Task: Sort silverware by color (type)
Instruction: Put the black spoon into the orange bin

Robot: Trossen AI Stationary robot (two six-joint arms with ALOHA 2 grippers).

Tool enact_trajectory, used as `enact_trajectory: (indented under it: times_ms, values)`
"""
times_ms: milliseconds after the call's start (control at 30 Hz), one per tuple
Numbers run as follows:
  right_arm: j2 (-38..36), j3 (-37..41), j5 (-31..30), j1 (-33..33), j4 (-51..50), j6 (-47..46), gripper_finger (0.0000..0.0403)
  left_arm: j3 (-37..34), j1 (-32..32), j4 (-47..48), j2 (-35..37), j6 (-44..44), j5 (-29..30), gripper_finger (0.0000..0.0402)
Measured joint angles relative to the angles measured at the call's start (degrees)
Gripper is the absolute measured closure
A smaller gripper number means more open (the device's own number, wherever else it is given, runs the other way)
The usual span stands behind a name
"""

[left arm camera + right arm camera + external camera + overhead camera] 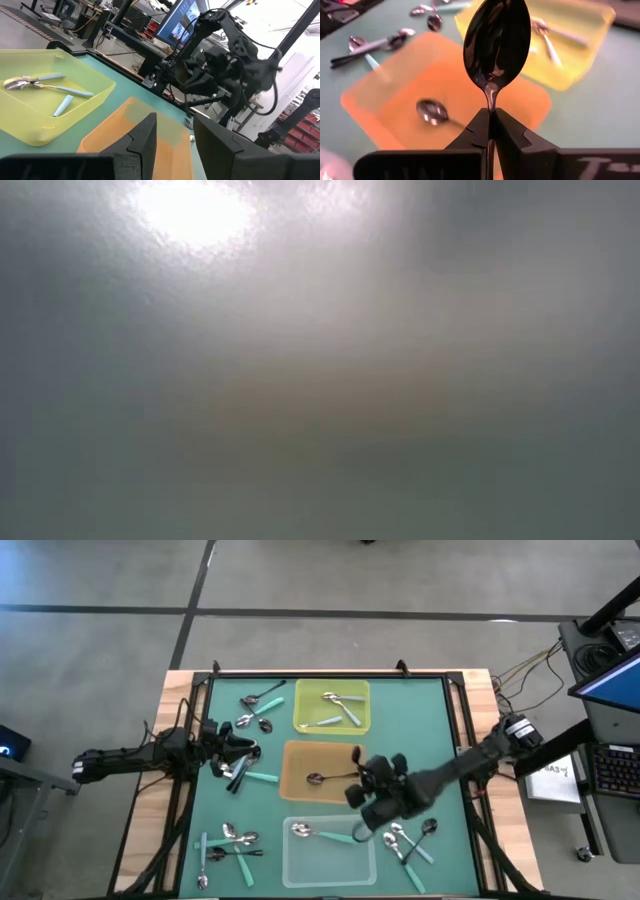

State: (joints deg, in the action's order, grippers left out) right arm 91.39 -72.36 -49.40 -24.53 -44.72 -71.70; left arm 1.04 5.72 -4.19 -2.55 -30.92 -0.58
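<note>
My right gripper [490,117] is shut on a dark spoon [496,40] and hovers over the right part of the orange tray [300,785], in the middle of the mat. Another dark spoon [432,111] lies flat in that tray. The yellow tray [330,720] farther back holds spoons with pale blue-grey handles [45,85]. A teal-handled spoon [322,833] lies in the clear tray [330,860] at the near edge. My left gripper [175,135] is open at the table's left, level, with nothing between its fingers. The low view shows only haze. My right gripper pinches the dark spoon's thin handle [490,102] between its two fingers, just behind the bowl. The fingers slant down from the table's right side and lie along the handle. The bowl sticks out past the fingertips, lifted clear above the orange tray.
Loose spoons lie in clusters on the green mat: far left [258,705], beside my left gripper [240,772], near left [228,843] and near right [410,840]. A raised frame [330,675] borders the mat.
</note>
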Motion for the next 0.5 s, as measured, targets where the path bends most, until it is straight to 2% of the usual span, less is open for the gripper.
enact_trajectory:
  times_ms: [167, 500]
  values:
    - [0.61, 0.15, 0.85, 4.30, 12.20, 16.67, 0.0392, 0.00, 0.00, 0.00, 0.00, 0.00, 0.00, 0.0290]
    - [0.44, -0.48, 1.87, 7.10, 13.39, 19.83, 0.0328, 0.00, -0.02, 0.00, 0.00, 0.02, -0.02, 0.0290]
